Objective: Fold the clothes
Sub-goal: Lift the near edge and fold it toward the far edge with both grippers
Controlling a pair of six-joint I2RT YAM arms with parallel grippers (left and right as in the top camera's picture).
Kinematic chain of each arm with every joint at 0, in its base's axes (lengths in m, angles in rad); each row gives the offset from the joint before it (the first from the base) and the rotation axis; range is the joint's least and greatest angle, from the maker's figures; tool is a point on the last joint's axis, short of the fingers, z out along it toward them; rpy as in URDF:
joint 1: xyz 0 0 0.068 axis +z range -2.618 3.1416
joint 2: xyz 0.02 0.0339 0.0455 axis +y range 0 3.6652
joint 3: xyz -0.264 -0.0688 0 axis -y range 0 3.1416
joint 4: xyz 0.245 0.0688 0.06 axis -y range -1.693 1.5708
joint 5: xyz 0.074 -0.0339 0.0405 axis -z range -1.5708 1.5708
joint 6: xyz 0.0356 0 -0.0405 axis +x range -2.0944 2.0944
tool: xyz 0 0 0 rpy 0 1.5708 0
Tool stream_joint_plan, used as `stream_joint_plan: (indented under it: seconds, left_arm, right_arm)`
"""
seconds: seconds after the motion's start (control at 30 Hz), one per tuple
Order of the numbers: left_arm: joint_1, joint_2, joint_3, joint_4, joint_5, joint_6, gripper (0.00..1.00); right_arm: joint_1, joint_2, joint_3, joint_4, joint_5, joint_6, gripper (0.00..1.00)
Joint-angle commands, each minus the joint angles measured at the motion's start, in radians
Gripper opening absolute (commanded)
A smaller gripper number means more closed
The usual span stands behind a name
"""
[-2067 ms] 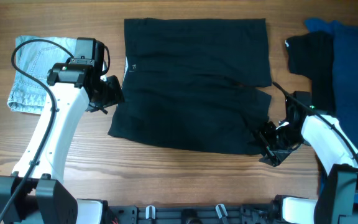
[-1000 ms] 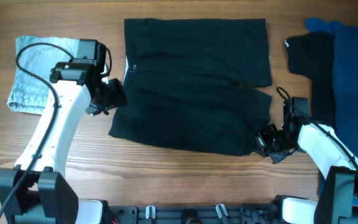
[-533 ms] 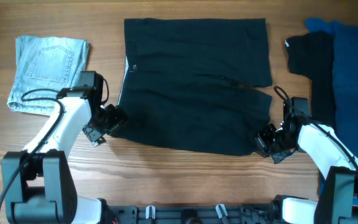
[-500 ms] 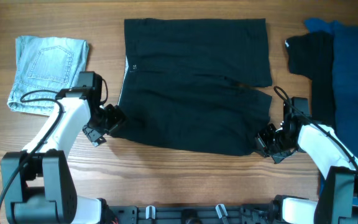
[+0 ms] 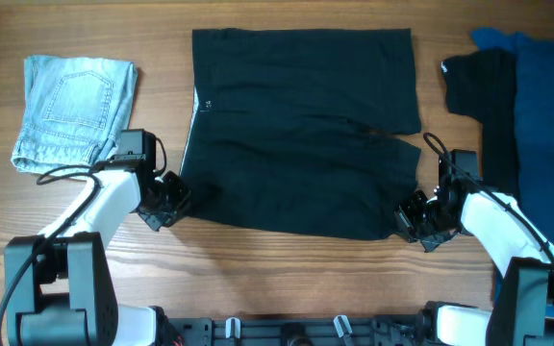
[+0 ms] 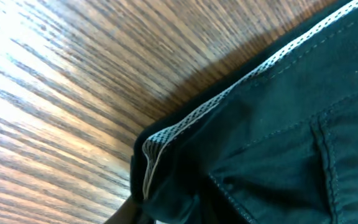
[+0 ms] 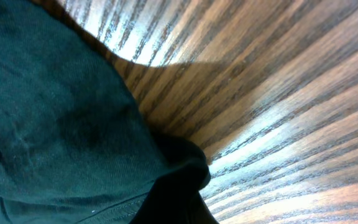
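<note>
The clothes lie spread flat in the middle of the table, with your two arms at the near corners, so you are at the pinch before the first fold. Your right gripper is closed on the near right corner. In the right wrist view the black cloth bunches into a small fold that runs down to the fingers, which looks like a real bite. Your left gripper sits at the near left corner. The left wrist view shows the mesh-lined hem curling down toward the fingers, but the fingertips themselves are only a blur at the bottom edge, so you cannot tell whether it has closed on the cloth. Confirm that grip before you lift, and make sure it takes both layers of the hem, not just the top one. Then raise both corners together, only high enough for the edge to clear the table, and carry them straight toward the far edge at the same pace so the fold line stays square. Lifting one side first is likely to skew the soft fabric. The denim piece lies near your left arm and the blue cloth lies to your right, so stay clear of both.
</note>
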Motion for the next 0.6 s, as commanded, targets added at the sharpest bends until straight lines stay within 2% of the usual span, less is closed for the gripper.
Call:
stream_joint_plan:
  seconds: [0.0, 0.13, 0.27, 0.43, 0.57]
  left_arm:
    - [0.002, 0.021, -0.021, -0.017, 0.006, -0.008, 0.04]
    - [0.002, 0.018, -0.021, -0.033, 0.01, 0.042, 0.04]
    - [0.001, -0.015, -0.021, -0.069, 0.013, 0.064, 0.04]
    - [-0.023, -0.127, -0.014, -0.144, -0.029, 0.063, 0.04]
    - [-0.076, -0.255, 0.034, -0.264, -0.079, 0.059, 0.04]
  right_arm:
    - [0.0, 0.007, -0.019, 0.024, 0.101, -0.043, 0.04]
    - [0.0, 0.007, 0.003, 0.004, 0.101, -0.117, 0.04]
    - [0.0, 0.007, 0.106, -0.118, 0.119, -0.19, 0.04]
    - [0.0, 0.006, 0.242, -0.261, 0.158, -0.257, 0.04]
    - [0.0, 0.004, 0.337, -0.322, 0.165, -0.309, 0.04]
